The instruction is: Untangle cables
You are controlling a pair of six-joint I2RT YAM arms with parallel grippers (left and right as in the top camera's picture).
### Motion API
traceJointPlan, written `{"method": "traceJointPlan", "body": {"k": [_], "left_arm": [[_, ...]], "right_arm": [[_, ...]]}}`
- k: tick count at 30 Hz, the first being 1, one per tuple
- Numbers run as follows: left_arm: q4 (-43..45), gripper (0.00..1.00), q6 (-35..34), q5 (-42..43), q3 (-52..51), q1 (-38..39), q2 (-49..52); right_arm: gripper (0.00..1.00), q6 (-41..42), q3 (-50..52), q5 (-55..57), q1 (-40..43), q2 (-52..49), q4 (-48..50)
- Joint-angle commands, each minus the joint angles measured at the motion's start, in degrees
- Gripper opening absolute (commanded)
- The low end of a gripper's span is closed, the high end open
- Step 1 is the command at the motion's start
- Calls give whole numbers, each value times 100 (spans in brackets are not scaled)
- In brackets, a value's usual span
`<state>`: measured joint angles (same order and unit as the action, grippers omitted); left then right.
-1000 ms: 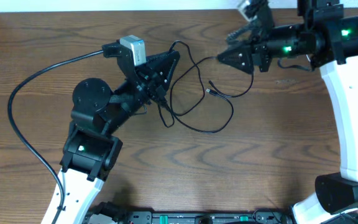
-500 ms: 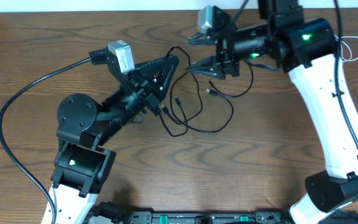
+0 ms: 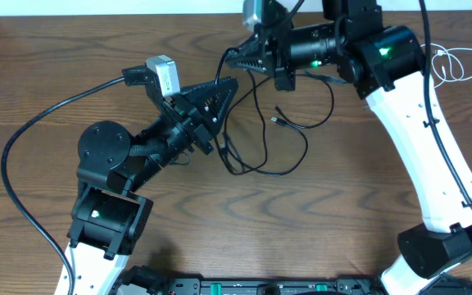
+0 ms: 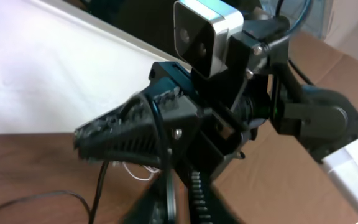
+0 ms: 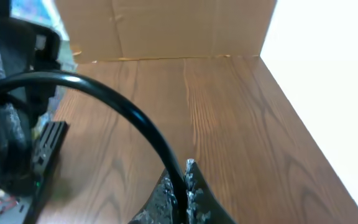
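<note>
Two grippers over one brown wooden tabletop [image 3: 342, 213]. My right gripper [image 3: 228, 59] is clenched on one thin black cable [image 5: 114, 102]. Whether my left gripper [image 3: 231, 82] grips, I cannot tell. The tangled black cables [image 3: 285, 168] loop just below, their number unclear. One thin white cable [image 3: 457, 61] lies coiled far right.

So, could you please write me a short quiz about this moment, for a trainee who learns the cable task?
1. True or false: the right gripper is shut on a black cable.
2. In the overhead view, where is the white cable? A) centre B) right edge C) left edge
3. What colour is the cable ending in the loose plug?
Key: 1 true; 2 B; 3 black.
</note>
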<state>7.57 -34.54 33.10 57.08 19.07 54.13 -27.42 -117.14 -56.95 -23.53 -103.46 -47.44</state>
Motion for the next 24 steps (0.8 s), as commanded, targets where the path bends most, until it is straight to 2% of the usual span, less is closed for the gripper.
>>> {"method": "traceJointPlan", "body": {"k": [1,3,6,12,18,24], "left_arm": [[-20,30,-7,96,118,-2,0],[-72,37,-7,94,118,-2,33],[-192,43,-7,96,118,-2,90],[-678,47,-7,96,118,-2,240],[-1036,48,-4,74,118,-2,343],[-1233,48,-4,76,118,-2,474]], "right_arm": [[1,752,-17,2,197,-26,74],[1,1176,-17,116,306,-4,229],[1,2201,-17,874,472,79,481],[1,3635,-20,2413,841,579,448],[1,3945,-20,4192,1134,1266,-105],[1,3971,-20,4894,1700,1902,-549]]}}
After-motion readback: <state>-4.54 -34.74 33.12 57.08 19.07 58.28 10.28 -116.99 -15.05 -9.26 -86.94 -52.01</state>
